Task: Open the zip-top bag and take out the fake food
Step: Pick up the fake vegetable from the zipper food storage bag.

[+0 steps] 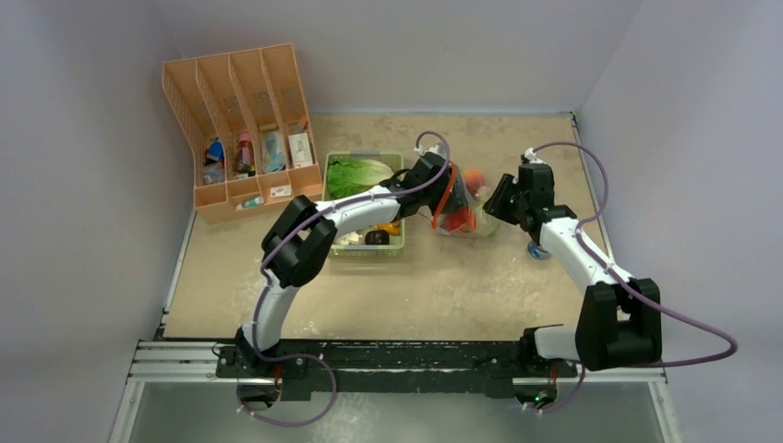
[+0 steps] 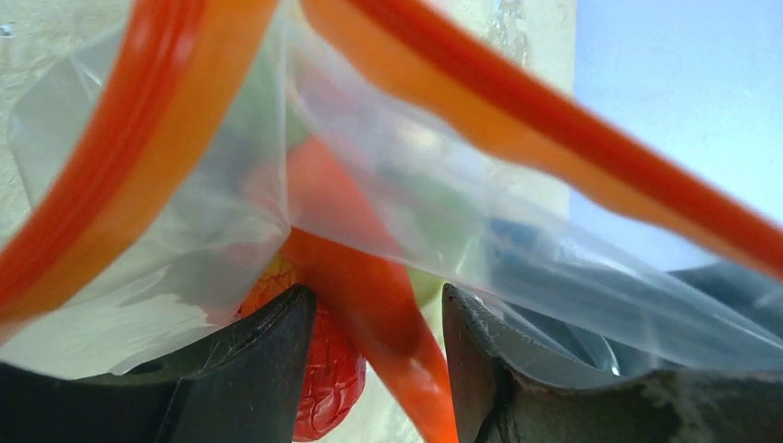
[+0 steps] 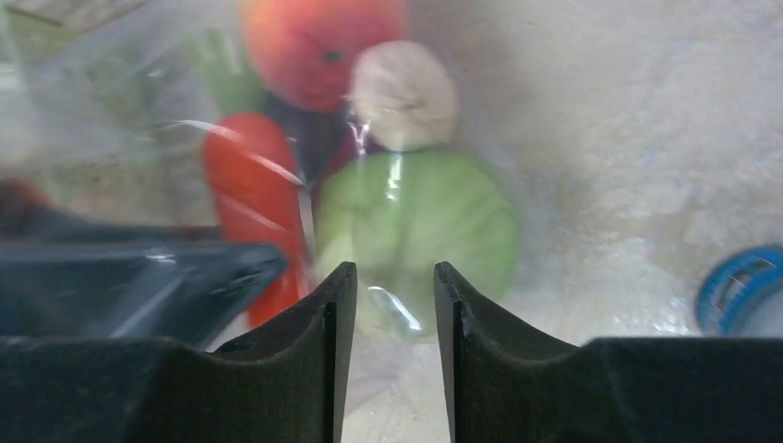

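Step in hand: the mouth of the zip-top bag (image 1: 462,218) was judged to be partly opened, and no food had yet been taken out.

Done: in the left wrist view the two halves of the orange-red zip strip (image 2: 120,157) were seen parted and running away from each other, so the seal was taken to be undone over at least part of its length.

Left: every piece of the fake food (image 3: 415,221) that could be seen lay inside the bag, so removal had not begun.

Bag position: it was lodged between the two grippers on the table (image 1: 415,286), just right of the pale-green tray (image 1: 365,155).

Bag look: clear, crinkled and glossy film, with its strip raised in a loop by the left gripper (image 1: 439,189).

Contents: a pale-green cabbage, a peach (image 3: 314,41), a beige piece (image 3: 403,92) and a long red piece (image 3: 249,185) were made out.

Left jaws: they were spread apart, with no film draped across them and a long orange-red piece showing in the gap.

Right gripper (image 3: 388,277): its jaws were drawn close with a narrow gap. Whether film was pinched there could not be told.
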Available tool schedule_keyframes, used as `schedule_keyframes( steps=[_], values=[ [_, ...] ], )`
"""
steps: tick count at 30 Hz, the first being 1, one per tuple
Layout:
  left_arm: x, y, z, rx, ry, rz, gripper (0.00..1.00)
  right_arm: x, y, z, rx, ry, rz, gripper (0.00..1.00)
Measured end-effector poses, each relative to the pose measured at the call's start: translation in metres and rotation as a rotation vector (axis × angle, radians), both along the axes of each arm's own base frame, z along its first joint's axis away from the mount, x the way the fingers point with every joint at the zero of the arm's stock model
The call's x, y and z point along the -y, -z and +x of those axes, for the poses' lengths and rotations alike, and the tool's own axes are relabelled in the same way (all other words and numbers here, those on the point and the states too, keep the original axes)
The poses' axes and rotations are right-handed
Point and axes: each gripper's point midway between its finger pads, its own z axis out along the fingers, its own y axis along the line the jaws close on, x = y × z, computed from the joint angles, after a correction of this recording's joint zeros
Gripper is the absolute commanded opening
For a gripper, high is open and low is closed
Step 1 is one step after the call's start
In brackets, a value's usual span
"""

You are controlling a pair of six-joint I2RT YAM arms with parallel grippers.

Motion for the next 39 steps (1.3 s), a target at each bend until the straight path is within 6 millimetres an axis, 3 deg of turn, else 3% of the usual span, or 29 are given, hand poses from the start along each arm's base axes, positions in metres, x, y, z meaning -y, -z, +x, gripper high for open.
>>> schedule_keyframes(
  steps=[4,8,13,15,21,30,39],
  values=[
    [0.009,0.013,0.003,-0.021,0.029,0.011,0.5,-0.016,-0.007,0.004,0.045,-0.078,0.054,0.3],
    [0.006,0.015,0.004,-0.03,0.022,0.021,0.44,-0.023,-0.003,0.002,0.052,-0.116,0.081,0.27],
    [-0.008,0.022,0.0,-0.051,0.0,0.034,0.24,-0.03,-0.005,-0.005,0.081,-0.135,0.124,0.28],
    [-0.012,0.023,-0.003,-0.054,0.002,0.044,0.21,-0.032,-0.006,-0.01,0.093,-0.136,0.141,0.31],
    [-0.025,0.024,-0.002,-0.037,-0.004,0.107,0.22,-0.029,-0.013,-0.009,0.104,-0.119,0.13,0.38],
    [-0.051,0.026,0.001,-0.044,-0.008,0.168,0.22,-0.033,-0.043,0.01,0.165,-0.161,0.116,0.41],
    [-0.052,0.018,-0.004,-0.049,0.059,0.139,0.21,-0.057,-0.023,0.007,0.095,-0.302,0.191,0.43]
  ],
)
